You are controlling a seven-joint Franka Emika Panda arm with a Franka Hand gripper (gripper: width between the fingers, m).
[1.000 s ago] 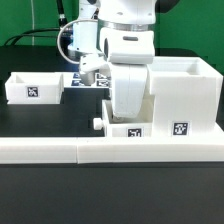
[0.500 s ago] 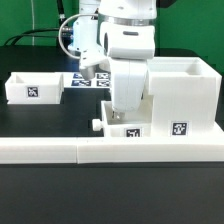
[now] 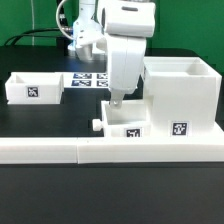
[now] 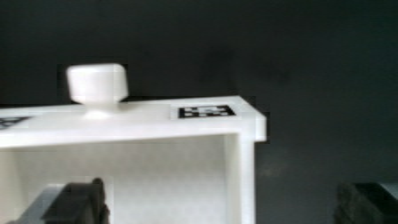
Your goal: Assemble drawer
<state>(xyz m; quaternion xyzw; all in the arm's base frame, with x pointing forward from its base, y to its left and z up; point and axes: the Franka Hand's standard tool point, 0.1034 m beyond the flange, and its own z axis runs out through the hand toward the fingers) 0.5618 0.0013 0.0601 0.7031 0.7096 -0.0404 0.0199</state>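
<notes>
The white drawer housing (image 3: pixel 181 92) stands at the exterior view's right with a tag on its front. A small white tray (image 3: pixel 126 129) with a knob (image 3: pixel 98 125) sits against the housing's left side. My gripper (image 3: pixel 117 99) hangs just above this tray, open and empty. In the wrist view the tray (image 4: pixel 134 128), its knob (image 4: pixel 95 86) and its tag (image 4: pixel 210 111) lie below my gripper (image 4: pixel 222 203). The dark fingers (image 4: pixel 73 201) stand wide apart, one over the tray's inside and one outside its side wall. A second tagged tray (image 3: pixel 31 88) sits at the far left.
Long low white border bars (image 3: pixel 100 151) run across the front of the black table. The marker board (image 3: pixel 88 81) lies flat behind the arm, partly hidden by it. A cable loops beside the arm's wrist.
My gripper has risen from low down at the knobbed tray to just above it. The tray stays against the housing.
</notes>
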